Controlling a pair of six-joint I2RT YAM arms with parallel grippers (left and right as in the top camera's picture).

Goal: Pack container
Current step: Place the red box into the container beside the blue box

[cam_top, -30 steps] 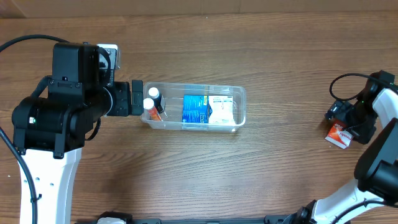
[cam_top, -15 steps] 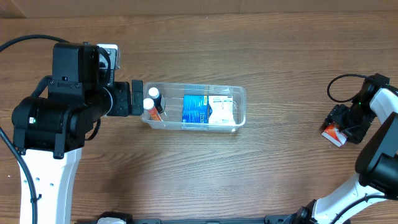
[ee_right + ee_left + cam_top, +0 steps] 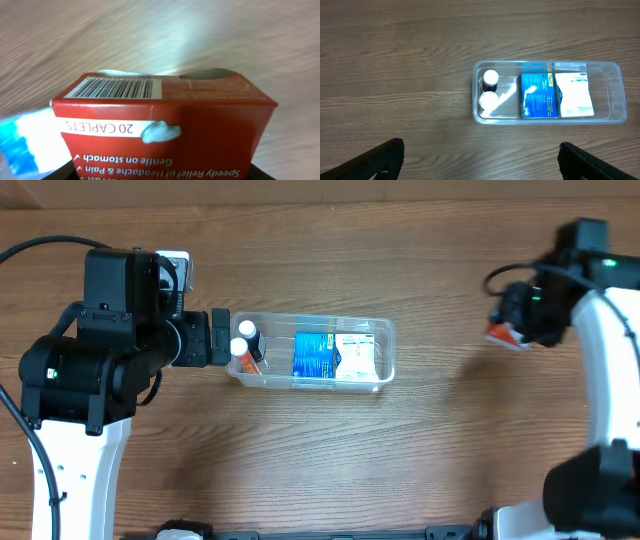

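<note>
The container (image 3: pixel 386 360) is placed on the table (image 3: pixel 300 470), and the left gripper (image 3: pixel 220 338) is seen just beside its left end, with fingers spread wide. Well to the right of the container, a red box (image 3: pixel 165 125) is held tight by the right gripper (image 3: pixel 507 328).

The bench (image 3: pixel 300 470) was brown wood with a darker, streaky grain. The container (image 3: pixel 619 107) was clear and colourless. Inside it, one box (image 3: pixel 538 96) was bright blue with a thin yellow stripe and pale print. The packet (image 3: pixel 574 95) beside it was white with faint grey print, and the two bottles (image 3: pixel 488 101) had white caps. The caplet box (image 3: pixel 165 135) was red with white lettering, a white band and a white label of black barcode bars. The left tool (image 3: pixel 219 338) was black, and the left arm (image 3: pixel 80 380) was black above and white below.
</note>
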